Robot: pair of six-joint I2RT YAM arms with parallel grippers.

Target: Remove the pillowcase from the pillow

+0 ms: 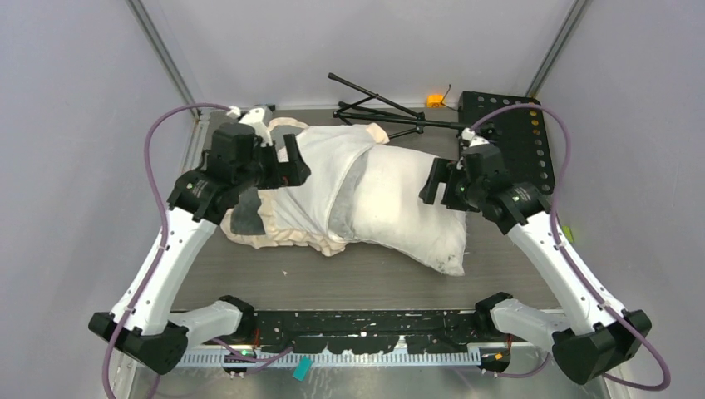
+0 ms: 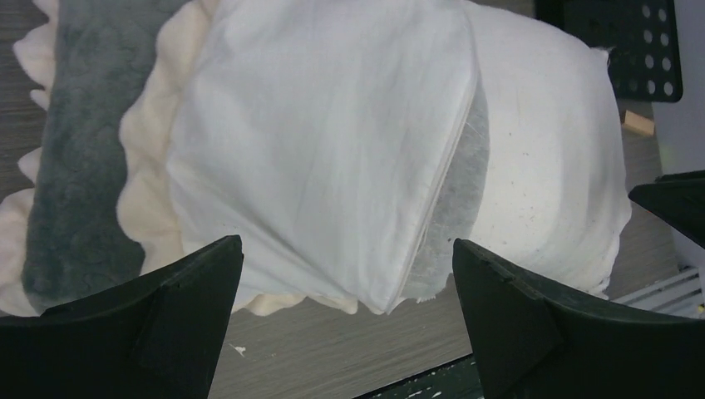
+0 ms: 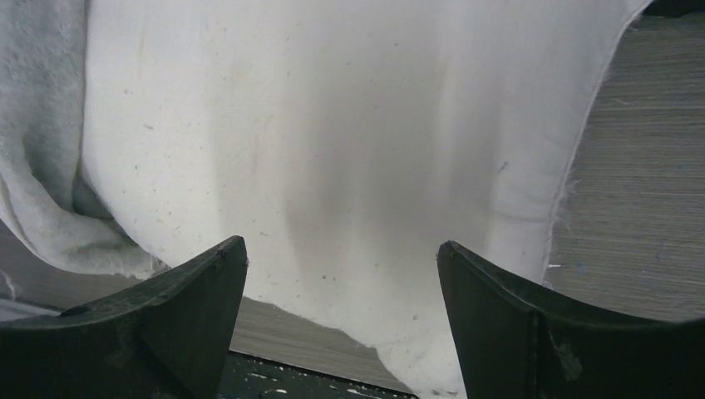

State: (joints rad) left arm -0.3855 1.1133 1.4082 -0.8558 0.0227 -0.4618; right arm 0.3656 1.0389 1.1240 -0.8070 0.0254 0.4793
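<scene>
**A:** Where's the pillowcase point(image 1: 320, 179) now?

**B:** In the middle of the table point(image 1: 374, 278), still over the pillow's 9 o'clock half. Its cream face is up. A patch of grey plush shows at the 8 o'clock corner, and the frill spills along the 6 o'clock edge.

**A:** And the pillow point(image 1: 407, 208) itself?

**B:** The bare, speckled half sticks out of the case's open mouth toward 4 o'clock and lies flat on the table.

**A:** Has either pincer got hold of anything?

**B:** No. The left gripper point(image 2: 345, 249) is over the case at about 9 o'clock, jaws wide apart, with cloth below them but none pinched. The right gripper point(image 3: 341, 248) is at the pillow's 3 o'clock end, just as wide, with plain pillow fabric under the gap. I can't tell if either one touches the cloth.

**A:** What's behind them?

**B:** A folded black tripod point(image 1: 374, 104) lies at 12 o'clock, just past the pillow. A black pegboard point(image 1: 515, 133) sits at 2 o'clock.
</scene>
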